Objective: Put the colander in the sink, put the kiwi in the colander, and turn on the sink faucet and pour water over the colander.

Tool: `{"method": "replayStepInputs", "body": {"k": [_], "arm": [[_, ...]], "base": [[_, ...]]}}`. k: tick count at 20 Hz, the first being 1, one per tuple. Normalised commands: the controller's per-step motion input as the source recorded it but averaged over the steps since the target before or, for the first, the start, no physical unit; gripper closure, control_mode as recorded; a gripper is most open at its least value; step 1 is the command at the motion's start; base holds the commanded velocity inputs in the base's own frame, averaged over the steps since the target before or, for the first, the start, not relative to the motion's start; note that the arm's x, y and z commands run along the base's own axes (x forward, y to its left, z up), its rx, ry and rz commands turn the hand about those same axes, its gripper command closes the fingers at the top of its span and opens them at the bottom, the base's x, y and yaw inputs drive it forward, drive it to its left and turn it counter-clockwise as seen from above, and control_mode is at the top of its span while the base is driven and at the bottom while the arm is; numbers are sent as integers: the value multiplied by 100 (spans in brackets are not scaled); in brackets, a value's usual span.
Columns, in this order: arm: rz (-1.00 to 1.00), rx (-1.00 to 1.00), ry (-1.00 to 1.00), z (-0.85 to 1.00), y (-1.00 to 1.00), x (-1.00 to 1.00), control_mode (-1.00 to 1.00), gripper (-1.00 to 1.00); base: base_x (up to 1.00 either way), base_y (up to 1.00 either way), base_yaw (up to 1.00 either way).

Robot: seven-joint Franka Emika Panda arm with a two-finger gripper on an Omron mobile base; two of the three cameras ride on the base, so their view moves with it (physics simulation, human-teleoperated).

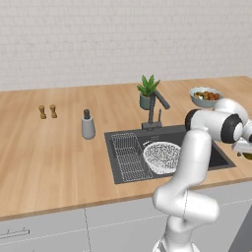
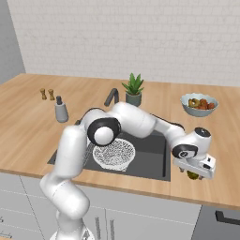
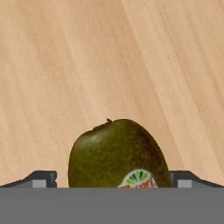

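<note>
The two dark finger tips of the gripper [image 3: 112,178] stand one on each side of the small olive-green-brown oval kiwi [image 3: 118,154], which sits squarely between them in the hand view with its stem nub pointing away from the hand and a round printed sticker on the near end; whether the pads already press its skin or only flank it I cannot tell (the tips are cut off low in that view). So the fruit's long axis seems to run across the line between the fingers, and the jaws span its narrower width. Beneath it lies the pale wooden counter [image 3: 52,65]. From the right base view the gripper [image 2: 193,172] is low over the counter to the right of the large rectangular dark grey sink [image 2: 152,150], the kiwi [image 2: 192,175] a dark spot under the hand. The wide, shallow white perforated colander [image 2: 114,153] already rests in the basin, well apart to the arm's left, so my judgement is that the coming move is a lift and a carry leftward over the sink rim to it
</note>
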Motion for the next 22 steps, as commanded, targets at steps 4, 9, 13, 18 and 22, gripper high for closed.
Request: {"method": "replayStepInputs", "body": {"k": [4,9,13,18,22], "arm": [[2,0,0,-30,0,0,-100,100],[0,0,0,-4,0,4,-100,100],[0,0,0,0,0,-2,-100,100],[0,0,0,3,36,-18,-100,100],[0,-2,0,22,80,-11,-100,100]], "base": [[0,0,0],[0,0,0],[0,0,0],[0,0,0],[0,0,0]]}}
